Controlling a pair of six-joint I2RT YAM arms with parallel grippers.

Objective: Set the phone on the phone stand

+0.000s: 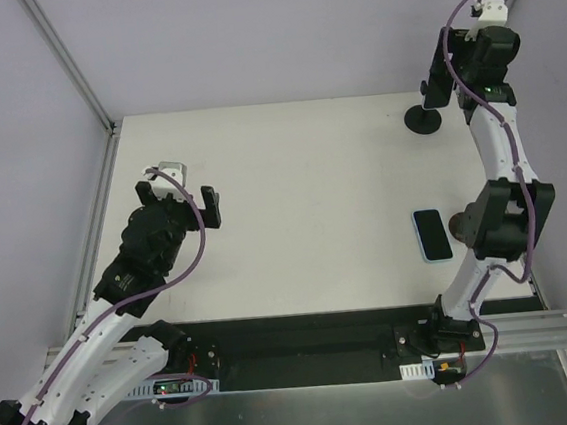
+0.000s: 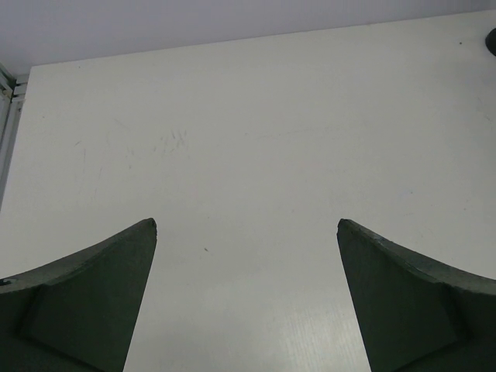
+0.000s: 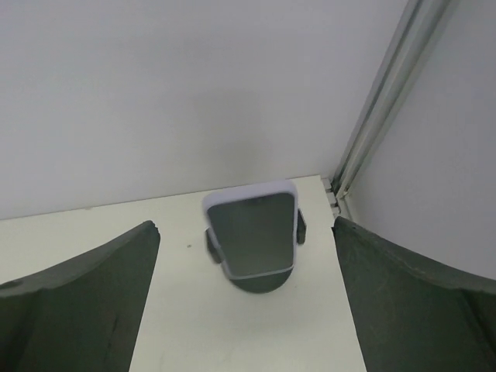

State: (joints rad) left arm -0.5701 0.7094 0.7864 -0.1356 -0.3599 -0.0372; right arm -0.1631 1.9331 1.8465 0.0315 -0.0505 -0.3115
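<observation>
table (image 1: 294, 221) is carrying everything. right arm (image 1: 499, 152) is reaching to the far right corner, its elbow hanging over the near right side. left arm (image 1: 120, 288) is sitting over the left side, well apart from both items. phone (image 1: 431, 234) is lying flat, screen up, just beside the right elbow, long axis running near-to-far. phone stand (image 1: 423, 121) is standing by the far edge, straight beyond the phone. right hand (image 3: 244, 225) is hovering near the stand, facing its slanted plate, fingers spread wide and gripping nothing. so the phone is lying behind that hand, toward the base. i'm reading the pick as the right arm's job: retract, then close across the phone's short axis. left hand (image 2: 246, 225) is gaping wide too, empty.
</observation>
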